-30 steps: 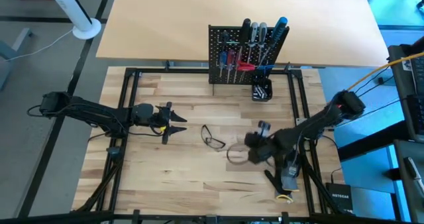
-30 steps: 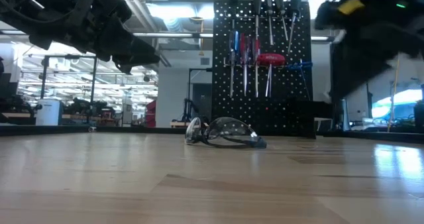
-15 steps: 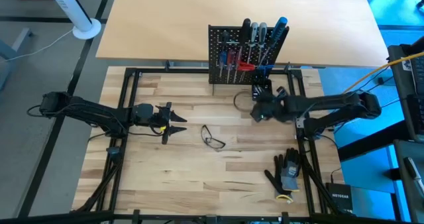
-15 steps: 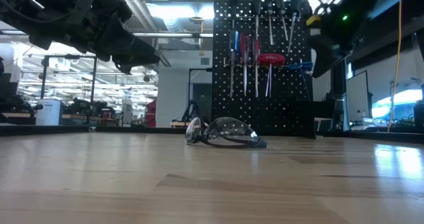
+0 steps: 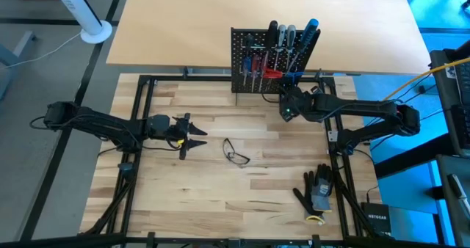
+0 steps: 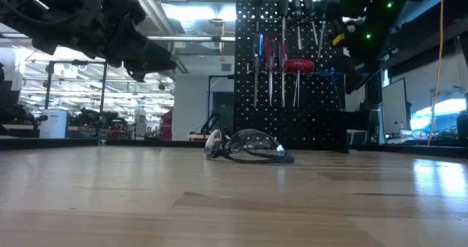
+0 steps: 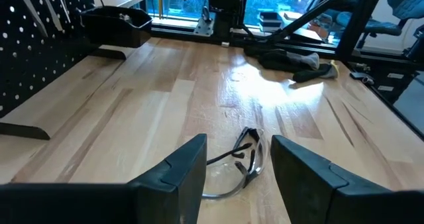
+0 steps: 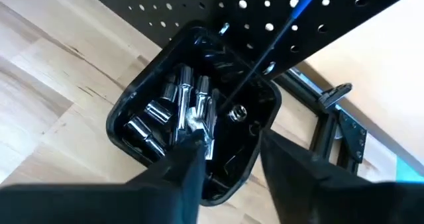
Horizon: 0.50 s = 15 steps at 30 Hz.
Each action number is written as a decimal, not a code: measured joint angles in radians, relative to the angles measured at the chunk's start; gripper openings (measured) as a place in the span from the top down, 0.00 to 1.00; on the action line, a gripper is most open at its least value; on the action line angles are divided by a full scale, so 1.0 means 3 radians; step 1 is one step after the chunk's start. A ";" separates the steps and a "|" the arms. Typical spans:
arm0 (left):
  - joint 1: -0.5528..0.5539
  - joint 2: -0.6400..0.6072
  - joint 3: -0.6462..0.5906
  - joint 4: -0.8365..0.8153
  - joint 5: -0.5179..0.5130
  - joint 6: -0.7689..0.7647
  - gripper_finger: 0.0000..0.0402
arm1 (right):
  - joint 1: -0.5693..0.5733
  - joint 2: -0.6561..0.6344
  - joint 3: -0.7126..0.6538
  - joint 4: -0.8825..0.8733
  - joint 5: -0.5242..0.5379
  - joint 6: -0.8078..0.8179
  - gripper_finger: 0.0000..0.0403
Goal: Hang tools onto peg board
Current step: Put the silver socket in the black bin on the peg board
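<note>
right gripper [image 8: 225, 161] – jaws apart, empty, over small black cup [image 8: 199, 111] at peg board [image 5: 266, 61] foot | tools [image 5: 283, 46] hang on peg board | left gripper [image 5: 197, 136] – parted, well left of peg board, safety glasses [image 5: 236, 152] ahead

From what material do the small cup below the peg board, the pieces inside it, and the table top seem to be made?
The cup looks like glossy black plastic: smooth moulded walls with soft highlights. The pieces inside seem polished metal, silver with sharp reflections. The table top appears to be pale, sealed wood: joined planks with visible grain and light glare.
</note>
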 joint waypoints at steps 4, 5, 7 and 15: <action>0.0024 -0.0006 0.0037 -0.0026 0.0000 -0.0141 0.60 | 0.0042 0.0000 0.0001 -0.0006 -0.0115 -0.0035 0.54; 0.0024 -0.0008 0.0060 -0.0069 -0.0001 -0.0162 0.60 | 0.0069 -0.0001 0.0001 -0.0006 -0.0189 -0.0030 0.52; 0.0024 -0.0008 0.0151 -0.0325 -0.0001 -0.0184 0.60 | 0.0133 -0.0008 0.0001 -0.0004 -0.0300 0.0035 0.50; 0.0019 -0.0006 0.0995 -0.2327 -0.0846 -0.0271 0.60 | 0.0786 -0.0081 0.0004 0.0047 -0.0414 0.0391 0.51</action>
